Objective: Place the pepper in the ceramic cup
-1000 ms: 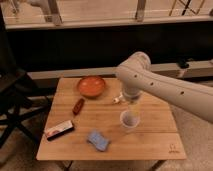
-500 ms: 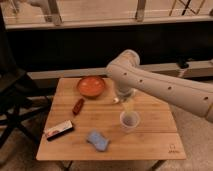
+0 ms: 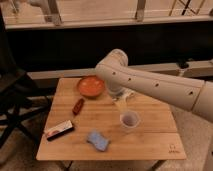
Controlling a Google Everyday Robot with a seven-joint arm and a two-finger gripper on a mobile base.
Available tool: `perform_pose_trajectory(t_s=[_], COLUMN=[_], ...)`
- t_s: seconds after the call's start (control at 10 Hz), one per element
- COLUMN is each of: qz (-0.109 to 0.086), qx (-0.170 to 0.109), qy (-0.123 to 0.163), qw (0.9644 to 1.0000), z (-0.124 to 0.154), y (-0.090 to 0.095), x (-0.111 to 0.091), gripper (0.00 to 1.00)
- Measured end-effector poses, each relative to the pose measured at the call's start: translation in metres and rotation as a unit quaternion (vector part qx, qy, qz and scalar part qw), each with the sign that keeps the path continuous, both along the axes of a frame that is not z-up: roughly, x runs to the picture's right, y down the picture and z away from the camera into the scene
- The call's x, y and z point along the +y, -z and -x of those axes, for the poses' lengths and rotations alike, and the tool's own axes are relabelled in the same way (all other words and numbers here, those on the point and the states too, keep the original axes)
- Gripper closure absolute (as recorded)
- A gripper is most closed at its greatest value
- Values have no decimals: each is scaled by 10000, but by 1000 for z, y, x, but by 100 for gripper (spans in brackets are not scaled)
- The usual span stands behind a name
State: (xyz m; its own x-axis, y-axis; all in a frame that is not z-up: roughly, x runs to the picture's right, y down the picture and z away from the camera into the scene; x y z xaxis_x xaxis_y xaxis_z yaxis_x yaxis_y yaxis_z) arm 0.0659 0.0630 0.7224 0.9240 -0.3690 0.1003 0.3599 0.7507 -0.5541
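The pepper (image 3: 78, 106) is a small dark red chili lying on the wooden table (image 3: 155, 140), left of centre and just below the orange bowl. The ceramic cup (image 3: 130, 120) is pale with a purplish inside and stands upright right of centre. My gripper (image 3: 121, 98) hangs from the white arm above the table, between the bowl and the cup, just above and left of the cup. It is well to the right of the pepper and holds nothing that I can see.
A wide orange-red bowl (image 3: 91, 85) stands at the back of the table. A flat red-and-white box (image 3: 59, 130) lies at the front left. A blue sponge (image 3: 98, 140) lies at the front centre. A dark office chair (image 3: 15, 95) stands left of the table.
The arm has swung leftward over the table, and the gripper has moved from above the cup's right side toward the bowl. The objects have not moved.
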Motion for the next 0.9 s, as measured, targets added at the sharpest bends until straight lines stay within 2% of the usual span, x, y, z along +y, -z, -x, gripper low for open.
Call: perform_pose_trajectory(t_s=[0.3, 0.9], qz=[21, 54], qx=[-178, -451], qy=[343, 803], qw=[9993, 9957], z=[30, 45], y=[-5, -11], x=[-2, -2], gripper=[20, 20])
